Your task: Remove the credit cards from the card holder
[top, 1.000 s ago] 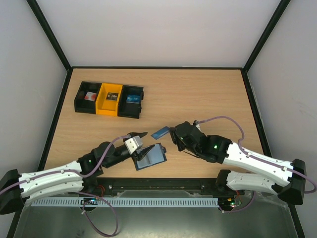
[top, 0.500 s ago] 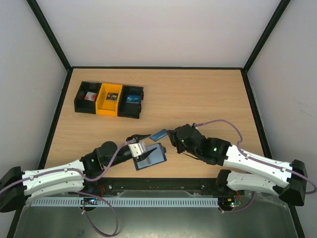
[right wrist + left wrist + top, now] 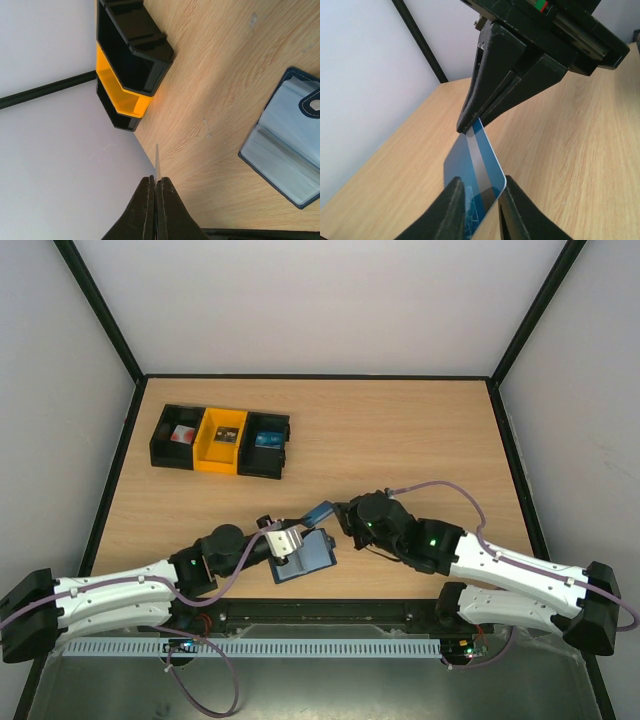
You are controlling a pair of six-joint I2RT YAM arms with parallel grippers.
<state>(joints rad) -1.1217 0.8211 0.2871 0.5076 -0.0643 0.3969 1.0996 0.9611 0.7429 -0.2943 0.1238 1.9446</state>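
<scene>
The card holder [image 3: 306,558] lies open on the table near the front edge; it also shows in the right wrist view [image 3: 287,150]. My right gripper [image 3: 342,514] is shut on the far end of a blue credit card [image 3: 320,510] and holds it above the table. In the right wrist view the card [image 3: 156,159] is edge-on between the shut fingers of the right gripper [image 3: 156,181]. My left gripper [image 3: 298,533] is at the card's near end. In the left wrist view the left gripper [image 3: 482,181] is open, its fingers straddling the blue card [image 3: 472,162], the right finger close to its corner.
A row of bins stands at the back left: a black bin [image 3: 180,434] with a red-and-white item, a yellow bin [image 3: 222,438], and a black bin [image 3: 266,441] with a blue item. The bins also show in the right wrist view [image 3: 131,55].
My left gripper has shifted slightly right, and its fingers have narrowed around the card's near end. The right gripper has shifted slightly left with the card.
</scene>
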